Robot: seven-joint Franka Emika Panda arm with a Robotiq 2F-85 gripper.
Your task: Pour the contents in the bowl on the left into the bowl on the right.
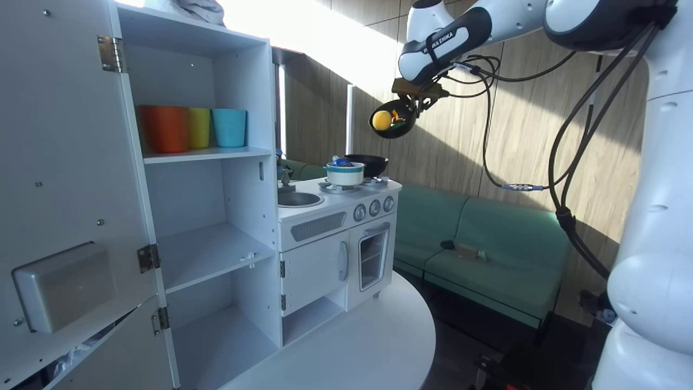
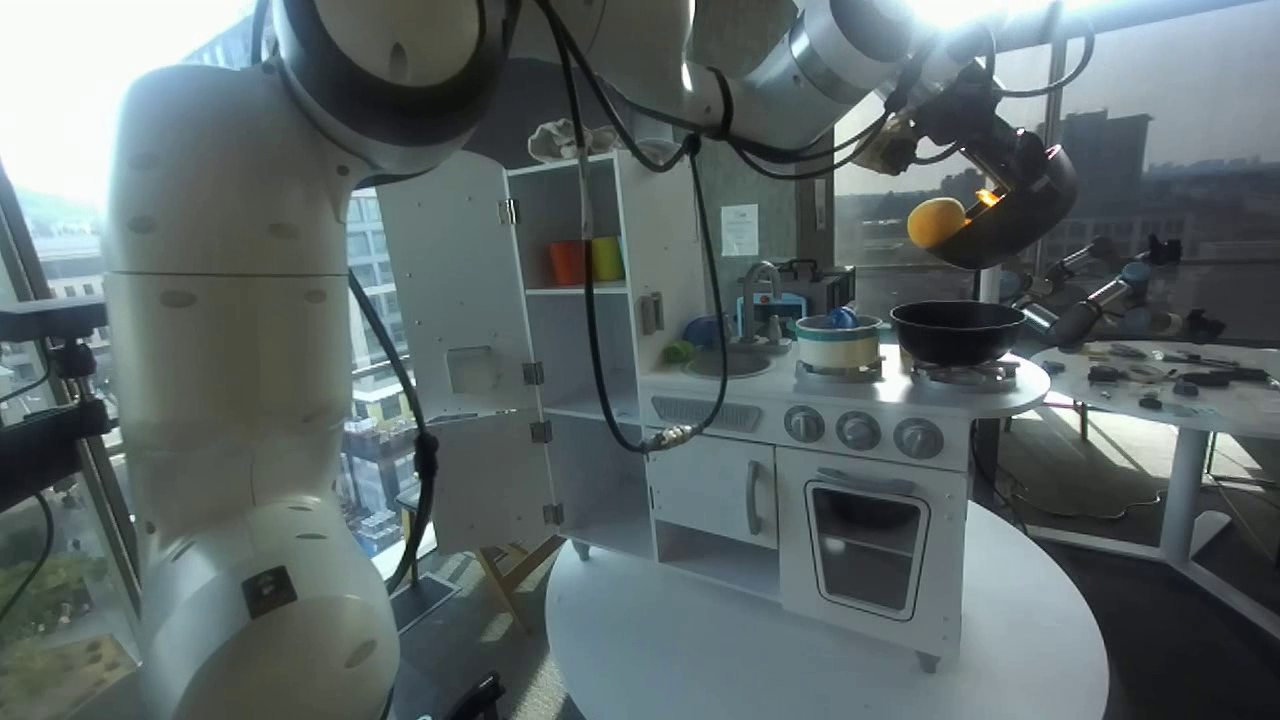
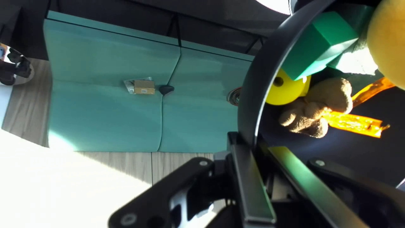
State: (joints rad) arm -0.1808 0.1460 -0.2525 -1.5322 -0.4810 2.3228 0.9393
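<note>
The held bowl is looking smooth, the block is gleaming glossily, the strip is shining slickly, the brown toy is looking fuzzy, and the wall is showing wood grain.

Pincer clamped on rim of black bowl; green block, brown plush toy inside.

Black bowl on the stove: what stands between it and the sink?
A light pot with a teal band stands between the sink and that black bowl; both exterior views show this.
</note>
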